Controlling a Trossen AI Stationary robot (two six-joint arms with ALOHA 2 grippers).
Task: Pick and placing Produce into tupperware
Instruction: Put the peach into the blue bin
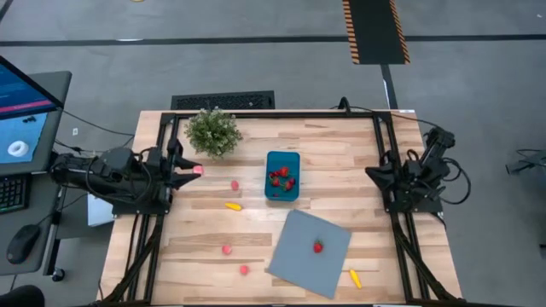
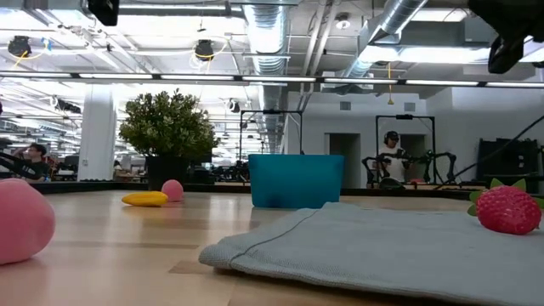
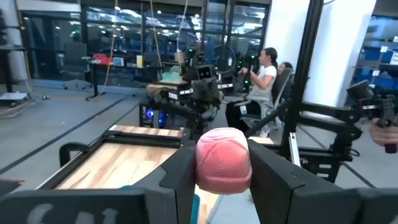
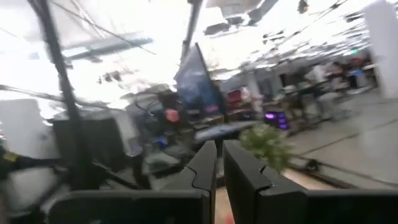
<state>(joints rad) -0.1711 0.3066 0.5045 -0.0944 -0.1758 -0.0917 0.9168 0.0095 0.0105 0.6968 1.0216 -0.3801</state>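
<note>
I can read no text, label, brand, number or sign in any of my four views. The monitor (image 1: 21, 111) left of the desk (image 1: 256, 230) shows blue and pink panels, but no letters I can make out. The striped yellow-and-black floor marking (image 1: 375, 31) beyond the desk carries no writing. The blue tub (image 2: 297, 179) shows a plain wall in my low view.
</note>
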